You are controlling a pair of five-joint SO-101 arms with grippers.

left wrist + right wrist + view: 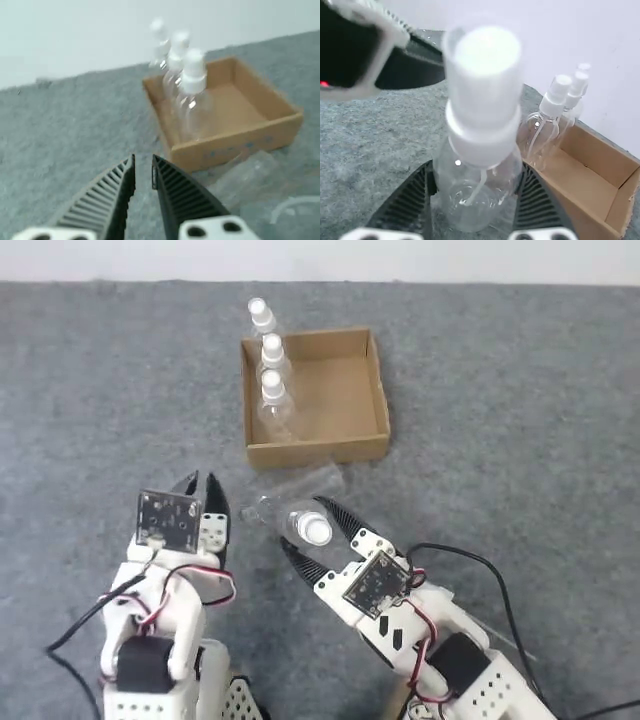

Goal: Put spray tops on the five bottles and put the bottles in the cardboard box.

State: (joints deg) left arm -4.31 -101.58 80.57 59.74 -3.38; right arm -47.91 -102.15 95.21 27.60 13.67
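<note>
Your right hand (318, 537) is clenching a clear bottle (475, 200), with one ribbed finger pressing on each side of the body. That bottle is wearing a white spray top (482, 95) under a clear cap. It is sitting in your grip outside the cardboard box (340, 448), near the box's front wall. You cannot tell whether its base is touching the grey worktop (520, 390).

Your left hand (201, 483) is hanging beside the held bottle, on its left and apart from it. It is released, with its fingers standing a narrow gap apart and nothing between them. Its tips are pointing toward the box.

Three more bottles (271, 352) are standing upright in a row along the left wall of the box. Each is carrying a white spray top. The two nearer ones are clearly standing inside. The farthest is sitting at the back corner, and you cannot tell whether it is inside the rim. The rest of the box floor is lying bare.

A piece of clear plastic (305, 483) is lying on the worktop just in front of the box, between its front wall and the held bottle. You cannot tell what it is.
</note>
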